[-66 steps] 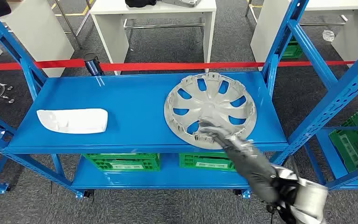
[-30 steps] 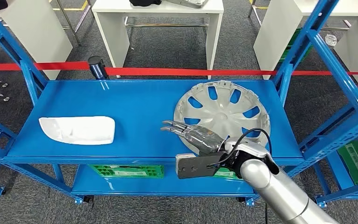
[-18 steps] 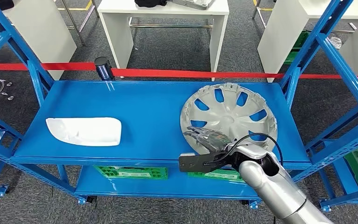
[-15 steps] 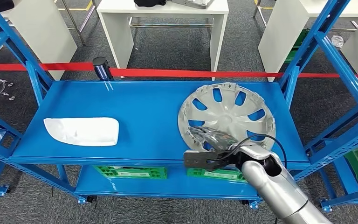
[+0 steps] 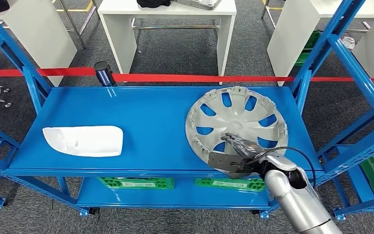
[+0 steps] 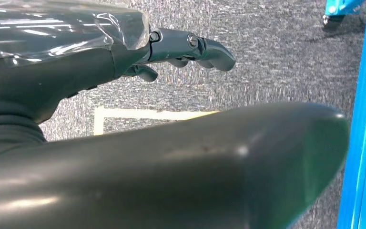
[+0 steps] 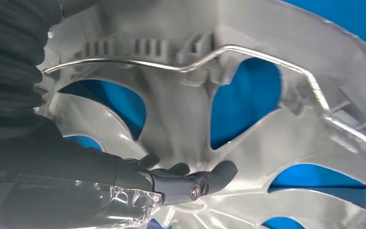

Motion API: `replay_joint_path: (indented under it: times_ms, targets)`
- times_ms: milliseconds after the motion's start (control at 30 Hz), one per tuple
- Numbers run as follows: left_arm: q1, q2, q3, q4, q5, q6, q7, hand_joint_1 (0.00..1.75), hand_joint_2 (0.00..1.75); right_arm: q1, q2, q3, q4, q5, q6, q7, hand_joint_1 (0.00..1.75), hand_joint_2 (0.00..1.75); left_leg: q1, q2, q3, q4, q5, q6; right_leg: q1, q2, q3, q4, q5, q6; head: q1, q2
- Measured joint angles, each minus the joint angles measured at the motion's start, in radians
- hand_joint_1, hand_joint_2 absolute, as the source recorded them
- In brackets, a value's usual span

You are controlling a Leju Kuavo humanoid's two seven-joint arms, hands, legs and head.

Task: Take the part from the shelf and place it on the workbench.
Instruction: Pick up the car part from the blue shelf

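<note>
No lettering, number, brand or sign can be read anywhere. The silver hubcap (image 5: 237,124) shows bare plastic ribs and a wire ring in the right wrist view, with no mark legible on them. The white part (image 5: 84,141) at nine o'clock on the blue shelf (image 5: 148,117) carries no visible print. The green crates (image 5: 134,183) under the shelf have pale panels on their fronts, too small and blurred to make out.
</note>
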State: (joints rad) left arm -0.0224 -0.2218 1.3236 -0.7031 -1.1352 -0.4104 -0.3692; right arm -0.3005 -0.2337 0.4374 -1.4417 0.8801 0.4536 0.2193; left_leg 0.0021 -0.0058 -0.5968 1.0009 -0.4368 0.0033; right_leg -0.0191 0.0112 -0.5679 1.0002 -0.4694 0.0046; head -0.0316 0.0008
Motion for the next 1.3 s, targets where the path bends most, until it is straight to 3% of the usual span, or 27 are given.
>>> replay_joint_path:
  times_ms: [67, 100, 200, 233, 267, 300, 333, 367, 433, 533, 600, 700, 733, 767, 800, 833, 900, 967, 1100, 1133, 1233, 1267, 1300]
  targets:
    - [-0.001, 0.002, 0.0, 0.009, -0.005, 0.006, -0.005, 0.0, 0.0, 0.008, 0.0, -0.014, 0.0, 0.0, -0.001, 0.0, 0.0, 1.75, 0.001, 0.001, 0.01, -0.014, 0.006, 0.014, -0.001, -0.001, -0.008, 0.017, -0.012, 0.006, 0.001, 0.0]
    - [-0.002, 0.002, 0.0, 0.013, -0.007, 0.008, -0.007, 0.0, 0.0, 0.012, 0.0, -0.021, 0.0, 0.0, -0.002, -0.001, 0.0, 1.75, 0.003, 0.002, 0.015, -0.022, 0.009, 0.02, -0.001, -0.002, -0.027, 0.056, -0.031, 0.004, 0.003, 0.0]
    - [-0.006, 0.004, -0.001, 0.025, -0.009, 0.014, -0.009, 0.0, 0.0, 0.026, 0.001, -0.034, 0.0, 0.001, -0.002, -0.002, 0.0, 1.75, 0.001, 0.002, 0.016, -0.026, 0.011, 0.03, -0.001, -0.003, -0.129, 0.259, -0.112, -0.009, 0.006, 0.0]
    - [-0.006, 0.005, -0.001, 0.029, -0.009, 0.014, -0.01, 0.0, 0.0, 0.033, 0.002, -0.038, 0.0, 0.001, -0.002, -0.003, 0.18, 1.75, 0.0, 0.001, 0.016, -0.025, 0.011, 0.031, -0.001, -0.003, -0.155, 0.306, -0.124, -0.007, 0.006, 0.0]
    - [-0.006, 0.005, -0.001, 0.032, -0.009, 0.015, -0.01, 0.0, 0.0, 0.038, 0.002, -0.042, 0.0, 0.001, -0.001, -0.003, 0.6, 1.75, 0.0, 0.001, 0.016, -0.025, 0.01, 0.031, -0.002, -0.003, -0.164, 0.318, -0.121, -0.001, 0.006, 0.0]
    - [-0.006, 0.006, -0.001, 0.035, -0.01, 0.016, -0.01, 0.0, 0.0, 0.041, 0.002, -0.046, 0.0, 0.002, 0.0, -0.004, 1.03, 1.75, 0.001, 0.0, 0.016, -0.023, 0.009, 0.03, -0.003, -0.003, -0.154, 0.294, -0.104, 0.008, 0.006, 0.0]
    - [-0.006, 0.006, -0.001, 0.038, -0.01, 0.018, -0.011, 0.0, 0.0, 0.043, 0.002, -0.05, 0.0, 0.002, 0.002, -0.005, 1.47, 1.75, 0.001, -0.001, 0.017, -0.02, 0.008, 0.027, -0.005, -0.005, -0.124, 0.229, -0.075, 0.019, 0.006, 0.0]
    - [-0.007, 0.007, -0.001, 0.039, -0.011, 0.02, -0.012, 0.0, 0.0, 0.043, 0.002, -0.054, 0.0, 0.002, 0.005, -0.007, 1.72, 1.75, 0.001, -0.001, 0.016, -0.015, 0.004, 0.022, -0.008, -0.007, -0.085, 0.15, -0.045, 0.026, 0.006, 0.0]
    - [-0.007, 0.01, -0.002, 0.041, -0.011, 0.024, -0.015, 0.0, 0.0, 0.043, 0.002, -0.059, -0.002, 0.002, 0.008, -0.015, 1.73, 1.75, -0.003, -0.002, 0.012, -0.001, -0.005, 0.011, -0.008, -0.008, -0.028, 0.039, -0.007, 0.022, 0.006, 0.0]
    - [-0.007, 0.014, -0.002, 0.041, -0.012, 0.024, -0.018, 0.0, 0.0, 0.043, 0.003, -0.062, -0.005, 0.002, 0.009, -0.023, 1.71, 1.75, -0.001, -0.002, 0.01, 0.008, -0.012, 0.001, -0.004, -0.006, -0.015, 0.02, 0.0, -0.001, 0.005, 0.0]
    - [-0.007, 0.014, -0.002, 0.041, -0.012, 0.024, -0.019, 0.0, 0.0, 0.043, 0.004, -0.065, -0.009, 0.003, 0.009, -0.024, 1.72, 1.75, 0.005, -0.001, -0.003, 0.038, -0.034, -0.008, -0.007, -0.007, -0.011, 0.019, 0.001, -0.01, 0.003, 0.0]
    - [-0.007, 0.015, -0.002, 0.04, -0.013, 0.023, -0.019, 0.0, 0.0, 0.047, 0.006, -0.069, -0.013, 0.008, 0.007, -0.021, 1.75, 1.75, 0.01, 0.001, -0.083, 0.214, -0.123, -0.022, -0.007, -0.008, -0.009, 0.018, 0.001, -0.019, 0.0, 0.0]
    - [-0.006, 0.014, -0.002, 0.04, -0.014, 0.023, -0.019, 0.0, 0.0, 0.051, 0.007, -0.071, -0.013, 0.009, 0.004, -0.019, 1.75, 1.75, 0.01, 0.001, -0.11, 0.27, -0.143, -0.024, -0.007, -0.009, -0.009, 0.018, 0.001, -0.019, 0.0, 0.0]
    - [-0.006, 0.014, -0.002, 0.04, -0.015, 0.022, -0.019, 0.0, 0.0, 0.056, 0.008, -0.073, -0.015, 0.01, 0.002, -0.018, 1.75, 1.75, 0.011, 0.001, -0.122, 0.295, -0.144, -0.024, -0.006, -0.009, -0.008, 0.018, 0.001, -0.019, 0.0, 0.0]
    - [-0.005, 0.014, -0.003, 0.04, -0.016, 0.022, -0.019, 0.0, 0.0, 0.06, 0.01, -0.075, -0.016, 0.011, 0.0, -0.017, 1.75, 1.75, 0.011, 0.001, -0.114, 0.278, -0.127, -0.023, -0.006, -0.009, -0.007, 0.018, 0.001, -0.019, 0.0, 0.0]
    - [-0.005, 0.014, -0.003, 0.04, -0.017, 0.022, -0.019, 0.0, 0.0, 0.064, 0.011, -0.077, -0.018, 0.012, -0.001, -0.015, 1.75, 1.75, 0.011, 0.001, -0.088, 0.226, -0.096, -0.02, -0.005, -0.008, -0.006, 0.018, 0.0, -0.018, 0.0, 0.0]
    - [-0.007, 0.014, -0.003, 0.039, -0.017, 0.022, -0.02, 0.0, 0.0, 0.067, 0.014, -0.083, -0.022, 0.013, -0.002, -0.013, 1.75, 1.75, 0.009, 0.001, -0.015, 0.084, -0.04, -0.013, -0.003, -0.007, -0.005, 0.018, 0.0, -0.016, 0.001, 0.0]
    - [-0.008, 0.014, -0.003, 0.039, -0.018, 0.022, -0.02, 0.0, 0.0, 0.068, 0.014, -0.087, -0.024, 0.014, -0.002, -0.012, 1.75, 1.75, 0.004, 0.001, 0.019, 0.016, -0.027, -0.007, 0.0, -0.007, -0.007, 0.018, 0.0, -0.01, 0.001, 0.0]
    - [-0.008, 0.014, -0.003, 0.039, -0.018, 0.022, -0.021, 0.0, 0.0, 0.074, 0.014, -0.093, -0.028, 0.015, -0.002, -0.01, 1.75, 1.75, 0.001, 0.002, 0.03, -0.005, -0.017, 0.017, -0.002, -0.008, -0.016, 0.029, -0.008, 0.008, 0.003, 0.0]
    - [-0.009, 0.014, -0.004, 0.039, -0.018, 0.022, -0.021, 0.0, 0.0, 0.077, 0.013, -0.094, -0.029, 0.015, -0.002, -0.01, 1.75, 1.75, 0.003, 0.003, 0.034, -0.012, -0.012, 0.023, -0.001, -0.008, -0.034, 0.064, -0.026, 0.006, 0.004, 0.0]
    - [-0.009, 0.014, -0.003, 0.039, -0.018, 0.022, -0.022, 0.0, 0.0, 0.085, 0.012, -0.095, -0.029, 0.015, -0.002, -0.01, 1.75, 1.75, 0.0, 0.003, 0.032, -0.015, -0.008, 0.03, -0.002, -0.008, -0.131, 0.259, -0.101, -0.003, 0.007, 0.0]
    - [-0.008, 0.014, -0.003, 0.039, -0.018, 0.022, -0.022, 0.0, 0.0, 0.087, 0.012, -0.096, -0.029, 0.015, -0.002, -0.01, 1.75, 1.75, -0.001, 0.003, 0.032, -0.015, -0.009, 0.031, -0.002, -0.008, -0.151, 0.296, -0.107, 0.0, 0.007, 0.0]
    - [-0.008, 0.014, -0.003, 0.039, -0.018, 0.022, -0.022, 0.0, 0.0, 0.088, 0.011, -0.097, -0.029, 0.015, -0.002, -0.01, 1.75, 1.75, -0.002, 0.003, 0.033, -0.014, -0.01, 0.031, -0.002, -0.008, -0.152, 0.291, -0.097, 0.007, 0.007, 0.0]
